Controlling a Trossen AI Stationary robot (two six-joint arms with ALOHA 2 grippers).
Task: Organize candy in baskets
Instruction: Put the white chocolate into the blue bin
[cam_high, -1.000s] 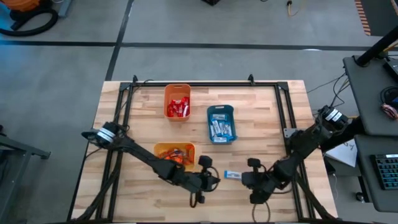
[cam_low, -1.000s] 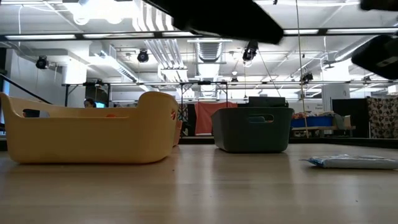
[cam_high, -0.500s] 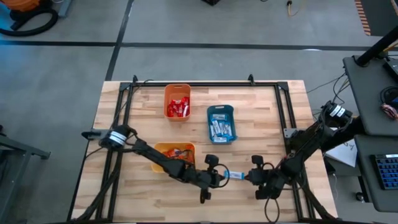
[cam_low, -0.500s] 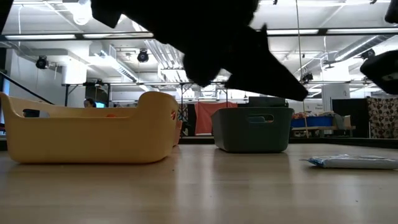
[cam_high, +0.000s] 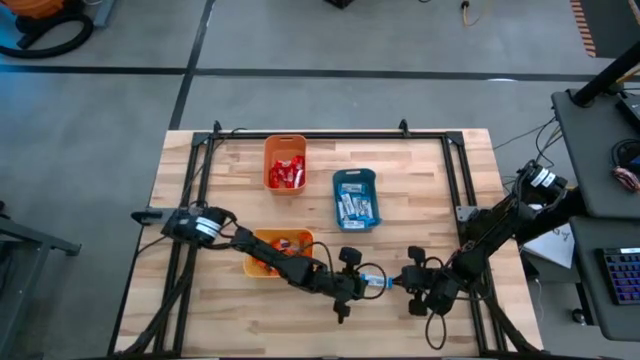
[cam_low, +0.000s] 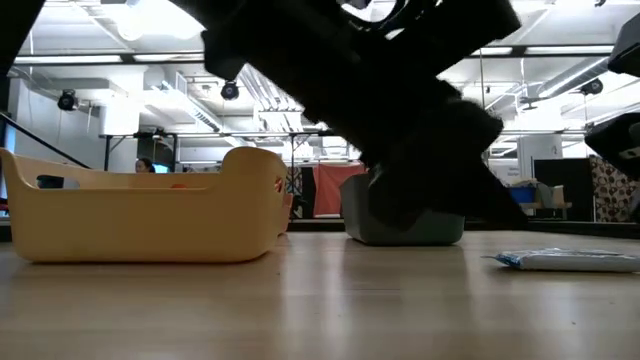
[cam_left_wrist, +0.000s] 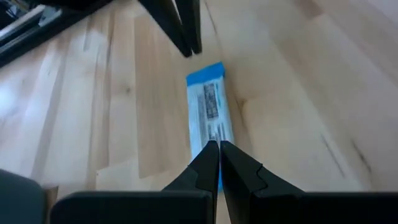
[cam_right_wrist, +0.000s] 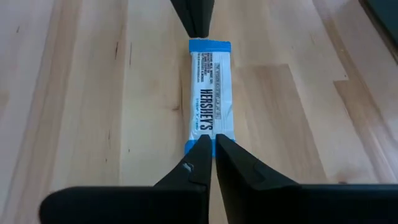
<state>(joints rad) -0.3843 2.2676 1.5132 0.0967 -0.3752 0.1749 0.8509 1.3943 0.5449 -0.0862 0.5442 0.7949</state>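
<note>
Two grippers, left gripper (cam_high: 362, 283) and right gripper (cam_high: 400, 284), fingers pressed together, meet opposite ends of blue-white candy bar (cam_high: 376, 282) near table (cam_high: 430, 180) front edge.

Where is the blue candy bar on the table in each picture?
High view: the blue candy bar lies between the two pincers, near the table's front.
Low view: flat on the table at far right.
Left wrist view: centre, just past the fingertips.
Right wrist view: centre.
Shared landmark: the other arm's dark fingertips at its far end.
</note>
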